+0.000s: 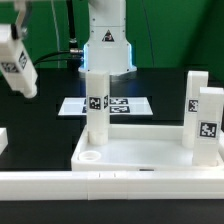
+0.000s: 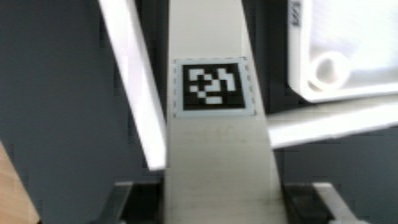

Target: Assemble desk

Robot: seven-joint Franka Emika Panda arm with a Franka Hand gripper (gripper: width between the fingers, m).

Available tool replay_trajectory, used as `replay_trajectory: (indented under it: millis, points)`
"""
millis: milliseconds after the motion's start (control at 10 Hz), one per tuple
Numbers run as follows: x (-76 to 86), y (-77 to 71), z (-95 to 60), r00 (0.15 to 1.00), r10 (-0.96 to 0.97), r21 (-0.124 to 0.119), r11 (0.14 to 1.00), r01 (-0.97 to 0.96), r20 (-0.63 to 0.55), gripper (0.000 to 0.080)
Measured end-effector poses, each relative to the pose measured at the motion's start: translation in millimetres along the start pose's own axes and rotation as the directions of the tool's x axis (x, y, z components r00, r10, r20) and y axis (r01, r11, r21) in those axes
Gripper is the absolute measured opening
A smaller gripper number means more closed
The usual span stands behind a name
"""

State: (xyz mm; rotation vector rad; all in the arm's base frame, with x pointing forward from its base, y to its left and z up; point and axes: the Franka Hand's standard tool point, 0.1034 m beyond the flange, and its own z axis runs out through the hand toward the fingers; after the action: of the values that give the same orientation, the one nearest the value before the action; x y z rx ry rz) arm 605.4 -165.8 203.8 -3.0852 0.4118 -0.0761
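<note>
The desk slab (image 1: 135,152), white with a raised rim, lies low in the exterior view. A round socket (image 1: 90,157) shows empty at its near left corner. One white leg (image 1: 95,105) stands upright at its far left corner. Two more legs (image 1: 197,98) (image 1: 208,125) stand at its right side. My gripper (image 1: 8,35) is high at the exterior view's left, shut on a fourth tagged leg (image 1: 20,72) held tilted in the air, away from the slab. In the wrist view the gripper (image 2: 222,200) clamps this leg (image 2: 217,120), with a slab corner and its socket (image 2: 331,68) beyond.
The marker board (image 1: 125,105) lies flat behind the slab, before the robot base (image 1: 107,45). A long low white rail (image 1: 100,185) runs along the front. A white piece (image 1: 3,140) pokes in at the left edge. A white strip (image 2: 125,60) shows beside the held leg.
</note>
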Motion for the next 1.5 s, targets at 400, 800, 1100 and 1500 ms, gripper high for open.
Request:
replay_trajectory:
  millis: [400,800,1100,1500]
  points:
    - [12.8,-42.1,-23.2,0.938,0.077,0.023,0.997,-0.074,-0.338,0.0291]
    - [5.9,-69.1,4.4,0.839,0.074,0.0,0.996,-0.088,-0.538,0.0291]
    - [13.8,-81.9,13.9,0.842,0.065,-0.002,0.997,-0.079,-0.536,0.0291]
    - [2.7,-98.0,42.1,0.864,0.041,-0.019,0.998,-0.059,-0.502,0.0291]
